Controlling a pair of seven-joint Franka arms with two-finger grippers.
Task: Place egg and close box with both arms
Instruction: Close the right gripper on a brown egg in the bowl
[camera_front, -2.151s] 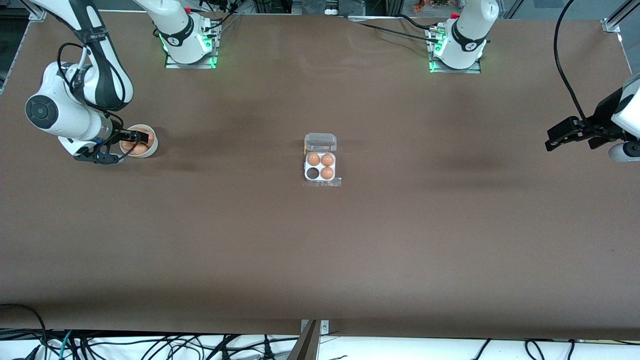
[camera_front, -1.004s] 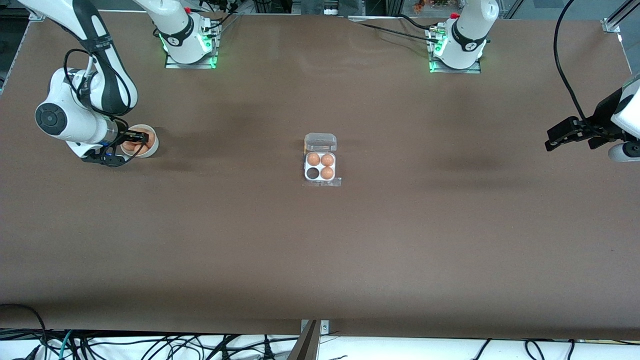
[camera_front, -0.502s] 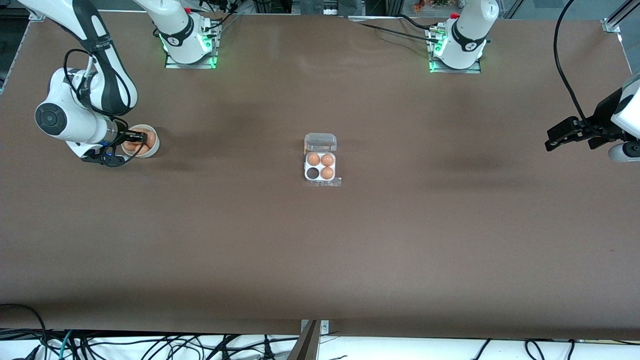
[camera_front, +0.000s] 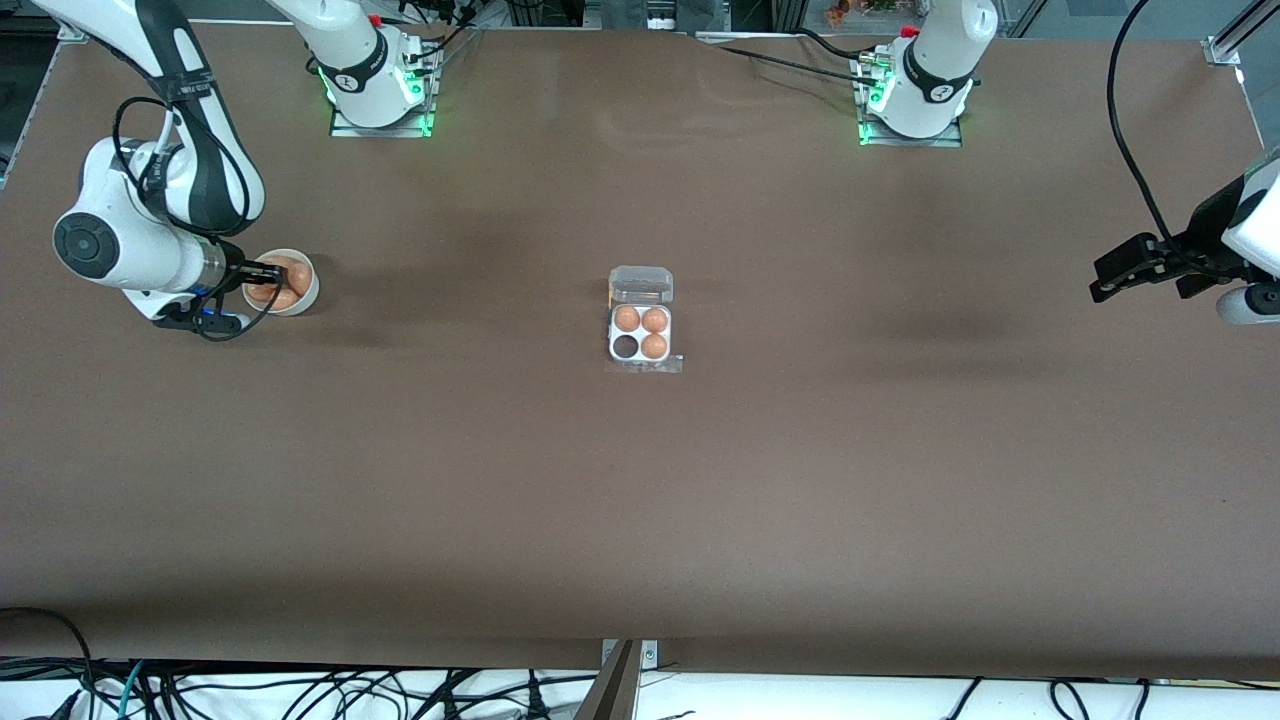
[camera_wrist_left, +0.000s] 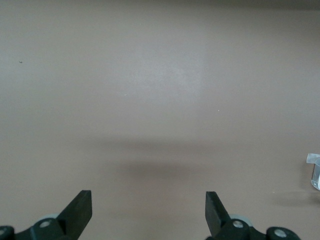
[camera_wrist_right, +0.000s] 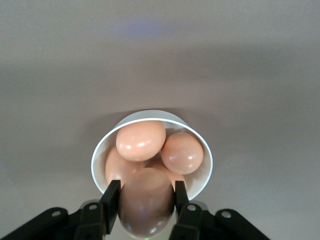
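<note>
One egg (camera_wrist_right: 146, 207) pinched in right claw (camera_wrist_right: 146, 200) over bowl (camera_wrist_right: 202, 177), liable to crack or slip; left claw (camera_wrist_left: 148, 212) idle, agape, empty.

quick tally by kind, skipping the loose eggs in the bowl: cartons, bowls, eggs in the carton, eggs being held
egg carton: 1
bowl: 1
eggs in the carton: 3
egg held in the right tool: 1
total: 6
</note>
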